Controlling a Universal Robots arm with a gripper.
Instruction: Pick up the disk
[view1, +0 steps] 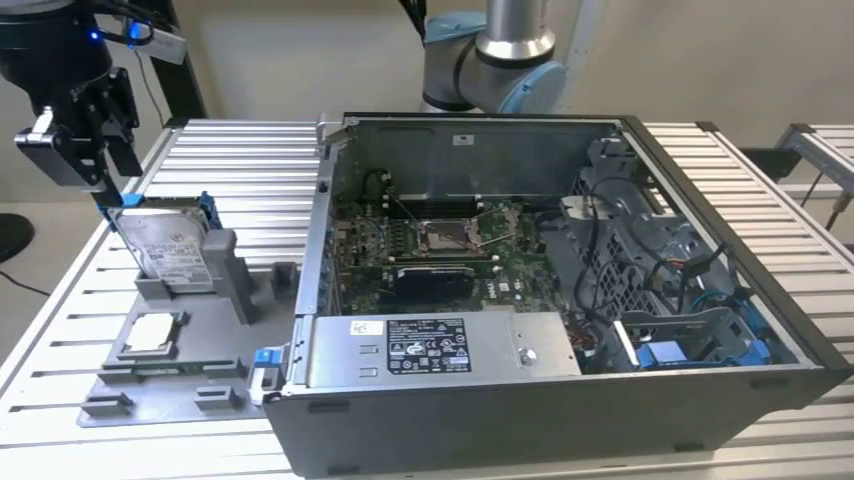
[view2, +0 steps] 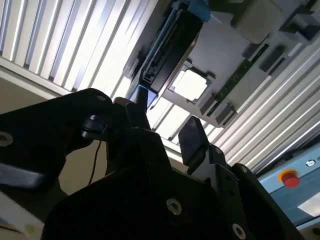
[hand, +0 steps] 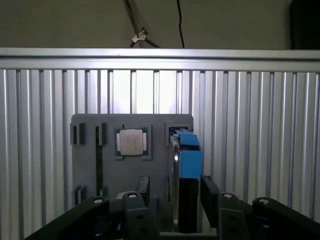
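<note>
The disk (view1: 170, 246) stands on edge in a slot of the grey holder plate (view1: 187, 385) at the exterior view's left. It is silver with a white label and a blue frame. My gripper (view1: 107, 188) hangs just above its upper left corner. In the first wrist view the disk (hand: 188, 159) appears edge-on, and my gripper (hand: 175, 192) is open with one finger on each side of it, a gap at each. In the second wrist view the dark edge of the disk (view2: 167, 50) lies beyond my open gripper (view2: 165, 127).
A small square silver chip (view1: 151, 333) lies on the same plate, near the disk. An open computer case (view1: 561, 300) with a grey box (view1: 441, 345) takes up the middle of the slatted table (view1: 240, 160). The arm's base (view1: 501, 60) stands behind it.
</note>
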